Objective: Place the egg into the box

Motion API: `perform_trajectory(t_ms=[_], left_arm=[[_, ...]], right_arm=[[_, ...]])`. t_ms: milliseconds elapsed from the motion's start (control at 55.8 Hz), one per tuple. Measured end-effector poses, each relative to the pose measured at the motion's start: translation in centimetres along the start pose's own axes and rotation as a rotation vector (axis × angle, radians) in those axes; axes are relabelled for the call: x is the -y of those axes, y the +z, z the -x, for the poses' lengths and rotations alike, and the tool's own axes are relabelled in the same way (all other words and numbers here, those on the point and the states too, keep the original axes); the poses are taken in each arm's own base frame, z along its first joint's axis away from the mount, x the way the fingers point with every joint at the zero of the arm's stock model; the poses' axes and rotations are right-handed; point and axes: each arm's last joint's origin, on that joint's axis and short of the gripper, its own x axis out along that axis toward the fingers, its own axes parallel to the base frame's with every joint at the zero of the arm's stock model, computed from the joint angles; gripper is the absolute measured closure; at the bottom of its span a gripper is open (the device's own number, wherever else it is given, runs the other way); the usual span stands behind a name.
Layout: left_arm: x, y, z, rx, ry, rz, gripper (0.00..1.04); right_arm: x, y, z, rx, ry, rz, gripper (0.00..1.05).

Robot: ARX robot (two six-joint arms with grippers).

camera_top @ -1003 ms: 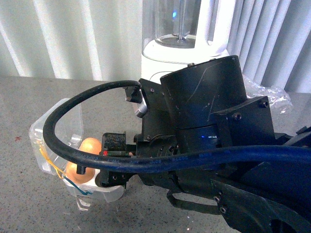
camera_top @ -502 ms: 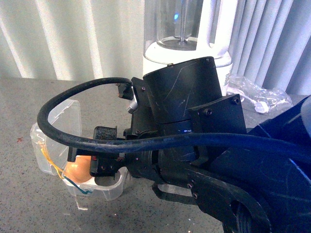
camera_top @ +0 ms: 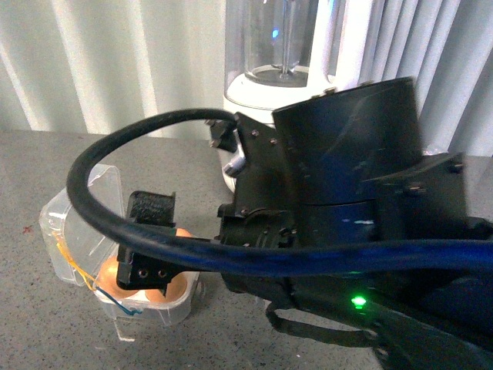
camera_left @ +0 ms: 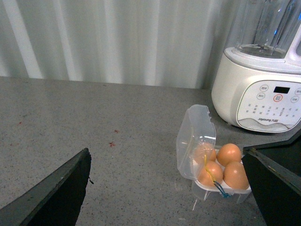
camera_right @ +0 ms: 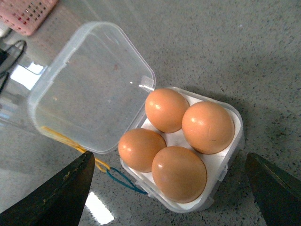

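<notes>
Shows, across most of the front view, the right arm point(camera_top: 347, 193) hanging over the box point(camera_right: 237, 125), with a white blender point(camera_left: 261, 94) behind. Finds the box on the grey counter point(camera_left: 94, 117), lid point(camera_right: 84, 89) swung back, all 4 holes filled. Counts the egg point(camera_right: 178, 173) among those 4, seated in the white tray point(camera_right: 181, 138); cannot tell which went in last. Reads the right gripper point(camera_right: 169, 157) as spread wide and empty above the tray, and the left gripper point(camera_left: 167, 150) as likewise spread and empty, well apart. Judged light, smooth, slippery, brittle: pinch softly across the widest part, never squeeze hard. Compared with 1.0 s ago, finds the finger block point(camera_top: 146, 247) shifted leftward over the box, hiding less of the eggs.
</notes>
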Motion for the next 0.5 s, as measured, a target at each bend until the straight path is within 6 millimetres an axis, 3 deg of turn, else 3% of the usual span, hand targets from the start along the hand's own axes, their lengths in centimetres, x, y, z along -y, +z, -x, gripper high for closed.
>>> perform_trajectory(t_ms=[125, 233, 305, 376, 502], left_arm=[[0.0, 0.0, 0.0, 0.000, 0.000, 0.000, 0.07], [0.0, 0.0, 0.0, 0.000, -0.001, 0.000, 0.07], [0.0, 0.0, 0.0, 0.000, -0.001, 0.000, 0.07], [0.0, 0.0, 0.0, 0.001, 0.004, 0.000, 0.07], [0.0, 0.0, 0.0, 0.001, 0.003, 0.000, 0.07]], right_arm=[[0.9, 0.8, 3.3, 0.108, -0.083, 0.009, 0.07], [1.4, 1.3, 4.2, 0.160, -0.136, 0.028, 0.08], [1.8, 0.7, 4.9, 0.402, -0.358, 0.170, 0.20], [2.5, 0.1, 7.3, 0.551, -0.564, 0.262, 0.32], [3.6, 0.1, 11.8, 0.611, -0.689, 0.341, 0.53]])
